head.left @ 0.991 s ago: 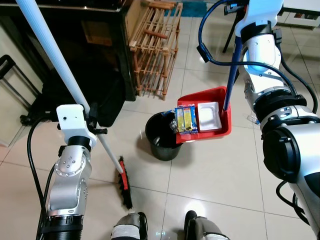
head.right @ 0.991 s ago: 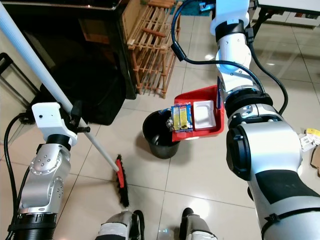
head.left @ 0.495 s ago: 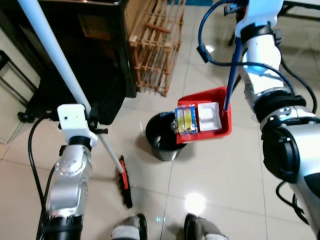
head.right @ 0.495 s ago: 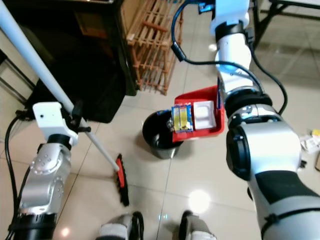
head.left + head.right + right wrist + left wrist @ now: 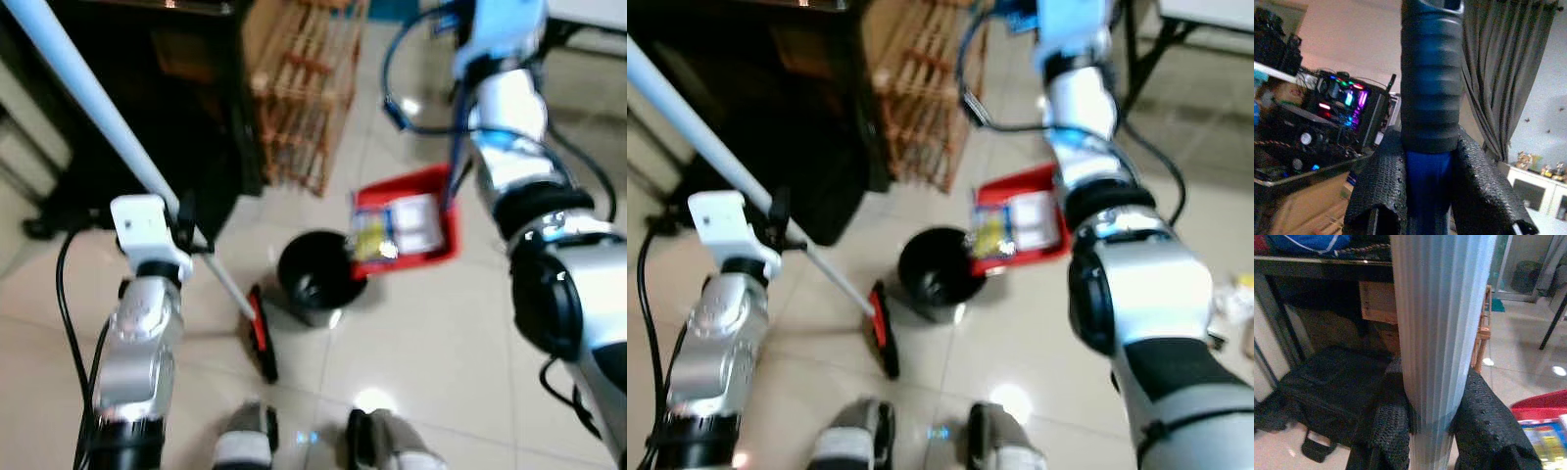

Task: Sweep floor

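A broom with a long white handle [image 5: 98, 108] slants down to its red and black brush head [image 5: 260, 333] on the tiled floor, just left of a black bin [image 5: 313, 279]. My left gripper [image 5: 1430, 431] is shut on the white handle partway up. A red dustpan [image 5: 441, 240] hangs beside the bin's far right rim, carrying a yellow packet [image 5: 370, 235] and a white tray [image 5: 416, 215]. The packet lies at the pan's edge nearest the bin. My right gripper [image 5: 1430, 196] is shut on the pan's blue handle [image 5: 453, 147] just below its black grip, high up.
A wooden slatted rack [image 5: 304, 98] stands behind the bin, next to a dark cabinet [image 5: 167, 59] with a black bag [image 5: 1327, 382] beneath it. My two feet [image 5: 245, 441] show at the bottom edge. Open tiled floor [image 5: 431, 352] lies to the right.
The whole picture has shifted and blurred, so the camera moved. The brush head has swung right and now lies closer to the bin. The dustpan stays beside the bin.
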`<state>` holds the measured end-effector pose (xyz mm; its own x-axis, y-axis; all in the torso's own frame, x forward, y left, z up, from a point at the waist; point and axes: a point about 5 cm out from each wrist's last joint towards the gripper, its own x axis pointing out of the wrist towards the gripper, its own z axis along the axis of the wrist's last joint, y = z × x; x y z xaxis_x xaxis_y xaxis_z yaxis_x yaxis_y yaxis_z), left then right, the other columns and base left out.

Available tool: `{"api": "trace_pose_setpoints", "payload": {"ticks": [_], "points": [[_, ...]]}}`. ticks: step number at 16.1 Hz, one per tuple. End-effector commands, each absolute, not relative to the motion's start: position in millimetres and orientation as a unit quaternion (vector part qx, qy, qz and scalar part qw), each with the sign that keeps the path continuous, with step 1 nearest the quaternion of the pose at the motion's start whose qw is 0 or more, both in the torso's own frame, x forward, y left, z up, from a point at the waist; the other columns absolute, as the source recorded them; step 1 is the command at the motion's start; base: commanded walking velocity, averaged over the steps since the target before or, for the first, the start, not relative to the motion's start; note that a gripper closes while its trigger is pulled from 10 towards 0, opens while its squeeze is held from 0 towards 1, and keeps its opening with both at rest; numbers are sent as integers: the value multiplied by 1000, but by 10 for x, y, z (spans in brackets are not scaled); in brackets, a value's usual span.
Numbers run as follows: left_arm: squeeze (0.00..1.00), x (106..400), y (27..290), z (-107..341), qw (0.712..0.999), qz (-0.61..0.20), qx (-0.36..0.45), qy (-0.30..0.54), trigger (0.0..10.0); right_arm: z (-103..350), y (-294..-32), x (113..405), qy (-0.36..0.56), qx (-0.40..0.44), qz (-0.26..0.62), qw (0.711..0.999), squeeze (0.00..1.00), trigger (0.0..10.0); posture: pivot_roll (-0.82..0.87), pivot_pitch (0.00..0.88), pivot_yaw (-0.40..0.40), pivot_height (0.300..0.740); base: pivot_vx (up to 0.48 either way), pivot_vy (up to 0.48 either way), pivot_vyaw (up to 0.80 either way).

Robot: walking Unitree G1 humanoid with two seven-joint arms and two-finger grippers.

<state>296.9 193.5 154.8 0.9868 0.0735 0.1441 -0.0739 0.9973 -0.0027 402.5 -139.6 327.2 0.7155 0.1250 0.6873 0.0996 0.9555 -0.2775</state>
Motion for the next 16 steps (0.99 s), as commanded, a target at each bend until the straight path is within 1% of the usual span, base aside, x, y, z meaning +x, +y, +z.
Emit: {"api": "trace_pose_setpoints", "payload": {"ticks": [1, 12, 14, 16], "points": [[0, 2936, 1970, 1602, 995, 42, 14, -86, 10000, 3446, -1451, 3986, -409, -146, -2, 901, 0, 10000, 115, 195, 28, 740, 0, 0, 0], [0, 2922, 1971, 1584, 995, 44, 14, -83, 10000, 3415, -1416, 3988, -407, -147, 7, 902, 0, 10000, 117, 199, 23, 740, 0, 0, 0], [0, 2922, 1966, 1582, 996, 43, 14, -83, 10000, 3429, -1381, 3971, -417, -169, 17, 893, 0, 10000, 114, 199, 22, 740, 0, 0, 0], [0, 2921, 1960, 1579, 996, 42, 13, -82, 10000, 3428, -1356, 3967, -419, -174, 22, 891, 0, 10000, 114, 199, 21, 740, 0, 0, 0]]}}
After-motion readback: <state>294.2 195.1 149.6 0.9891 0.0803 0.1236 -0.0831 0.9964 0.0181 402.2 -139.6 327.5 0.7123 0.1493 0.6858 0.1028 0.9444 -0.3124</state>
